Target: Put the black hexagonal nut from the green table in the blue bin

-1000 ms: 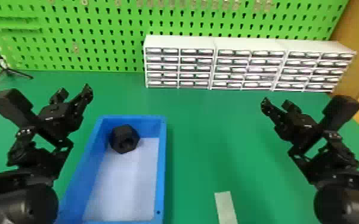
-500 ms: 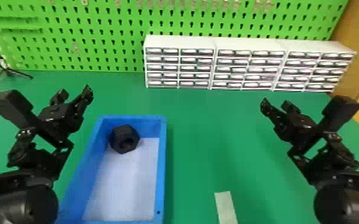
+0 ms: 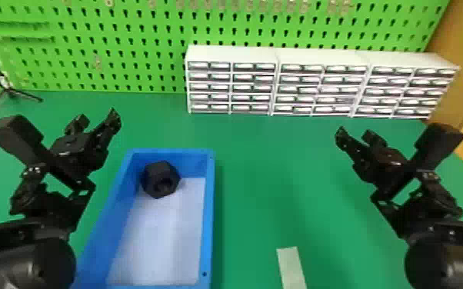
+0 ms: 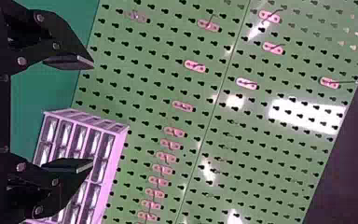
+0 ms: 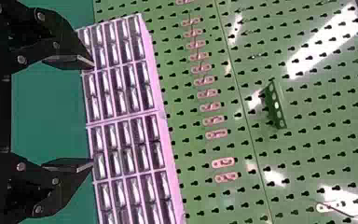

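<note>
A: Where's the nut (image 3: 157, 171) seen?
B: At the bin's (image 3: 209, 215) far end, inside; task prob. done. L gripper (image 4: 93, 114) is held left of bin, R gripper (image 5: 93, 114) well right, both w/ fingers wide, nothing gripped.
A: If regrasped?
B: Prob. rigid, lightish, maybe slick; best pinched across opp. flats.

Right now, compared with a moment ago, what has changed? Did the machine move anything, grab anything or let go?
Nothing has visibly changed: nothing moved, was taken hold of or let go. The black nut stayed inside the blue bin, at its far end. The left gripper and right gripper stayed where they were, above the green table, open and empty.
</note>
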`<action>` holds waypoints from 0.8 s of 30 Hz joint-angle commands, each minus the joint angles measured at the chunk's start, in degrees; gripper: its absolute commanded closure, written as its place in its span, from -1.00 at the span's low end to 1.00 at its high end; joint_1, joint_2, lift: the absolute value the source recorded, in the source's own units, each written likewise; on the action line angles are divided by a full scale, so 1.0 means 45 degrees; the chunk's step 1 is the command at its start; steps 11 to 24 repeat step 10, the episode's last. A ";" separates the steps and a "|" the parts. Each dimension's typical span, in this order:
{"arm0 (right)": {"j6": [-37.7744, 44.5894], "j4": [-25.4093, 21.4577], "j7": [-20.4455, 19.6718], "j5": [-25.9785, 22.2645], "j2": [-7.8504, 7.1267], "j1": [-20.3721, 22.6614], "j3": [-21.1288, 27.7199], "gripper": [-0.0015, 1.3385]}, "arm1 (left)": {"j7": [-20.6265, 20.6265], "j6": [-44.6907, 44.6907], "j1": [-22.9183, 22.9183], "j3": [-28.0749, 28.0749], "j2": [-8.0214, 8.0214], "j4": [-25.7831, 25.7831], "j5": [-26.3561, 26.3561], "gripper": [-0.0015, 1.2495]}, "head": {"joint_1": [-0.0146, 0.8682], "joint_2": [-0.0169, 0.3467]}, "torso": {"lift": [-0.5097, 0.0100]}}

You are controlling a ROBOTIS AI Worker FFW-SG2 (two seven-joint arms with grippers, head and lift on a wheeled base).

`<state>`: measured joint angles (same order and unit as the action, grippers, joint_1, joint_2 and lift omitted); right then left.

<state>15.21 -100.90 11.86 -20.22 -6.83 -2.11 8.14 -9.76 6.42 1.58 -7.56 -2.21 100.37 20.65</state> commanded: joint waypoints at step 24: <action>0.0000 0.0000 0.0001 -0.0019 -0.0005 0.0059 -0.0051 -0.22 | 0.0000 0.0000 -0.0039 -0.0020 0.0003 0.0000 0.0020 -0.19 | 0.60 -0.86 | 0.59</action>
